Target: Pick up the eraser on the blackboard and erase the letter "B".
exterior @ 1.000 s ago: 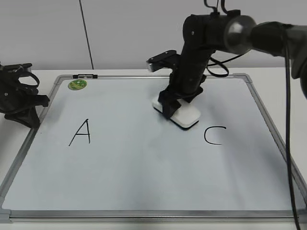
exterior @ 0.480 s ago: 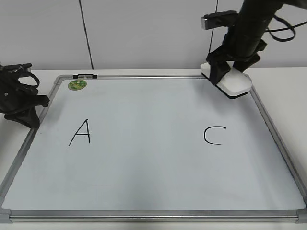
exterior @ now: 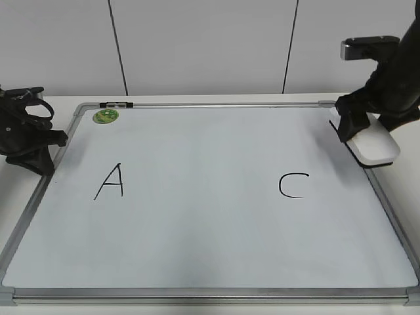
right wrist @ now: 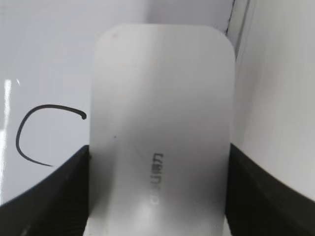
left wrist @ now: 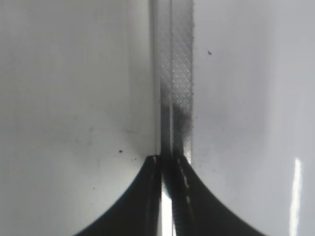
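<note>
The right pincer pinches the eraser over the blackboard's right edge; no B shows between A and C. The left pincer sits pressed together at the worktop's left edge. Set down carelessly, the eraser could catch the frame or smear the C.

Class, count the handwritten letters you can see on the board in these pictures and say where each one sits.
2. The A is on the left part of the board; the C is on the right part, near the eraser held by the right gripper. No other letter shows.

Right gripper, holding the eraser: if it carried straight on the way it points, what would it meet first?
Probably the blackboard's right frame: the right gripper holds the eraser pointing toward that edge. Height above it is unclear.
</note>
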Action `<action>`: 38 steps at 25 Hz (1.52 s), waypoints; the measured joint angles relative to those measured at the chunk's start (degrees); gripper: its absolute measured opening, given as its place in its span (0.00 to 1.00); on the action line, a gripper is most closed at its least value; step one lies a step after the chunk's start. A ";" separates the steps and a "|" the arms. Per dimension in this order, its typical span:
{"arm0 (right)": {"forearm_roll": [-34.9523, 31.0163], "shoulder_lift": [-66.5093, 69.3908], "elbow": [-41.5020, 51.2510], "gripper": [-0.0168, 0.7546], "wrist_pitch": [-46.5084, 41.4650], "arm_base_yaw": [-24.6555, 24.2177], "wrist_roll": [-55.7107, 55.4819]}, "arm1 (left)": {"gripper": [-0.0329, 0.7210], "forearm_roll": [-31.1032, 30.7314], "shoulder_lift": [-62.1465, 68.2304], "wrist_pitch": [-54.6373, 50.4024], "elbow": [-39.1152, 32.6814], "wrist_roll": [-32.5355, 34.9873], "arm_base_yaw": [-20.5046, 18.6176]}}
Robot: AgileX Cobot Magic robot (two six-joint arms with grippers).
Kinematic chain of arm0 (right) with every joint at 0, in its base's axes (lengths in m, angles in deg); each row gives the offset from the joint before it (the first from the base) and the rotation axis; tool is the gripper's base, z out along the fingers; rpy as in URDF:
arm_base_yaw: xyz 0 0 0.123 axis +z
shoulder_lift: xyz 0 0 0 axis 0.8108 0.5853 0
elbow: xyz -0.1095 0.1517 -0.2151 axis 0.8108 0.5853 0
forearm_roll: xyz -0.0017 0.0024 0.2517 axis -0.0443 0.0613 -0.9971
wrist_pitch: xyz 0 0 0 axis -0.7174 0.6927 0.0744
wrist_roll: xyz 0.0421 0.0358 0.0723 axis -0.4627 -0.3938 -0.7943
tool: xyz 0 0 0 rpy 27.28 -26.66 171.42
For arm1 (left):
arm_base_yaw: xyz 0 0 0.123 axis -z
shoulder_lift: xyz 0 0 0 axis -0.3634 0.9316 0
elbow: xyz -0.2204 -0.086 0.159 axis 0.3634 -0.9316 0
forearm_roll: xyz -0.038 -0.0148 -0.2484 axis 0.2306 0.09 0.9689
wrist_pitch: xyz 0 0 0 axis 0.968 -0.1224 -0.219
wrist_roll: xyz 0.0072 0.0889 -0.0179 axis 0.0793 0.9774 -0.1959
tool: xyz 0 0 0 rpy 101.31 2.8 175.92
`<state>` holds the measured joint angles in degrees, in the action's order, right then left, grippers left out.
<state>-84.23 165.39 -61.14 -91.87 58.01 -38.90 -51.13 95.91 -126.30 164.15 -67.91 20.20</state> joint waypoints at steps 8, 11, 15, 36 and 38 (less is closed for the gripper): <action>-0.10 -2.26 12.27 0.71 10.91 -0.23 -4.32 | 0.10 0.00 0.00 -0.10 0.00 0.00 0.00; -0.10 -2.26 12.51 0.71 13.94 -0.84 -4.83 | 0.10 0.00 0.00 -0.10 0.00 0.00 0.00; -0.59 -1.74 12.51 0.71 15.43 -2.54 -4.91 | 0.10 0.00 0.00 -0.10 0.00 0.00 0.00; -6.56 7.28 7.53 0.71 16.39 -4.01 -0.73 | 0.10 0.10 0.00 -0.10 0.00 0.00 0.00; -6.56 7.87 7.14 0.71 15.96 -4.01 -0.73 | 0.10 0.10 0.00 -0.10 0.00 0.00 0.00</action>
<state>-90.79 173.26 -54.00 -75.91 54.00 -39.63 -51.03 95.91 -126.41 164.15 -67.91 20.20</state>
